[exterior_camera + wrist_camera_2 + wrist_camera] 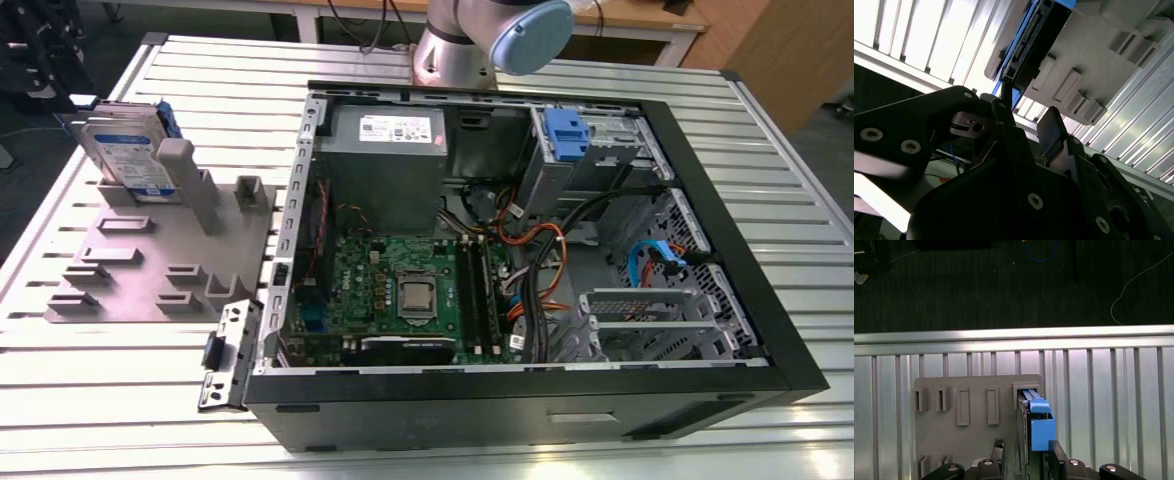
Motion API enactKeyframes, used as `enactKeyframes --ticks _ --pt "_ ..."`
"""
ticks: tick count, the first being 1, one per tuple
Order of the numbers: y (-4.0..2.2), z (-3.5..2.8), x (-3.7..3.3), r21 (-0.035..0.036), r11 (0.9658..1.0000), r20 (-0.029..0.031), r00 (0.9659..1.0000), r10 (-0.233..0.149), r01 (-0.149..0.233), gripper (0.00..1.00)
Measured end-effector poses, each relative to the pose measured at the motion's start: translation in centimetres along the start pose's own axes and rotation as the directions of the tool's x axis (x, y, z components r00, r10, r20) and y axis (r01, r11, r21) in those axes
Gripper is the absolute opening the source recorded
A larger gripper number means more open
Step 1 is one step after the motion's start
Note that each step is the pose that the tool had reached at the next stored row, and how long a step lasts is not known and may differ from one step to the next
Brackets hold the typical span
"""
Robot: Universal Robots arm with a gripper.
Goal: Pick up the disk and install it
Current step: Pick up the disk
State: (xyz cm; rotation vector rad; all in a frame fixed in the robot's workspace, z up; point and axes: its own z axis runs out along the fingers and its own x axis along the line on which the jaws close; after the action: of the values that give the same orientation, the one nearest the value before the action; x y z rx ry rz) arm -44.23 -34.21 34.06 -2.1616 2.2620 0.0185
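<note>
The disk (127, 150) stands upright on edge in a slot of the grey fixture plate (134, 270), at the exterior view's left; its blue carrier frame edges the silver body. In the first wrist view the disk's (1036, 427) blue top edge lies between my two fingertips. My gripper (1026, 456) is open, one finger on each side of the disk with a gap to each. In the second wrist view the gripper (1026, 125) stands short of the disk's (1036, 45) dark connector end, apart from it.
An open black computer case (747, 250) fills the table's middle and the exterior view's right, with a motherboard (414, 290), cables and a blue-fronted drive bay (567, 135). The arm's base (461, 45) stands behind it. The slatted table's edge (1014, 335) borders dark floor.
</note>
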Motion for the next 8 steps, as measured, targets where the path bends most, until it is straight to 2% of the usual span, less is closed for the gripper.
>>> enactKeyframes --ticks 6,7,8 --pt "0.0 0.02 0.01 -0.0001 1.0 -0.0007 1.0 0.0 0.0 0.48" --pt "-0.01 0.05 0.0 0.0001 1.0 -0.0008 1.0 0.0 0.0 0.55" --pt "0.0 0.08 -0.01 0.0 1.0 -0.0008 1.0 0.0 0.0 0.55"
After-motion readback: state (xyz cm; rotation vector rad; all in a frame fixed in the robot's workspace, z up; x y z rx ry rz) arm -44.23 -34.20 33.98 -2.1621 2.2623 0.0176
